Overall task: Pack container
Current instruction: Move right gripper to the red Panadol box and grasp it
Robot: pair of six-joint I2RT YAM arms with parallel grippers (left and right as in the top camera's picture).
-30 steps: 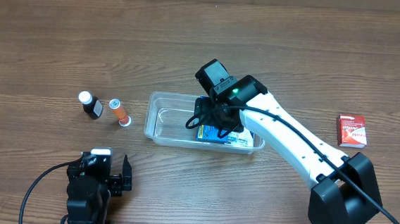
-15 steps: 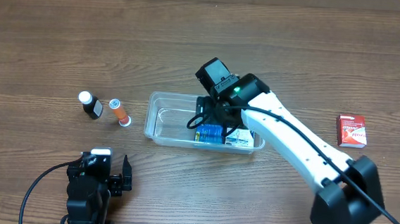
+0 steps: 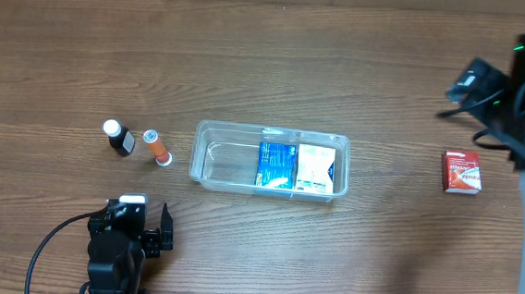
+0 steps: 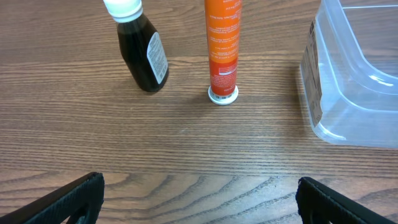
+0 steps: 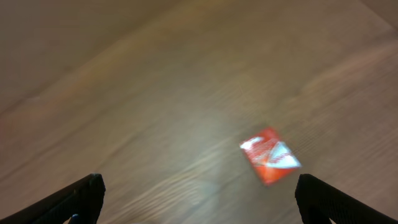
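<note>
Red box (image 3: pixel 462 170) lies at right edge; clear container (image 3: pixel 220 161) sits mid-frame on worktop (image 3: pixel 343 60), blue box (image 3: pixel 276 164), white box (image 3: pixel 315 167) inside. Right hand (image 5: pixel 199 194) hovers above red box, fingers (image 5: pixel 74 199) spread, empty: best centre over it, square up, grip narrow sides.

Two boxes (image 3: pixel 277 165) sit in the container's (image 3: pixel 220 159) right half (bottles (image 3: pixel 119 138) stand left of it); a packet (image 3: pixel 462 171) lies well right.
</note>
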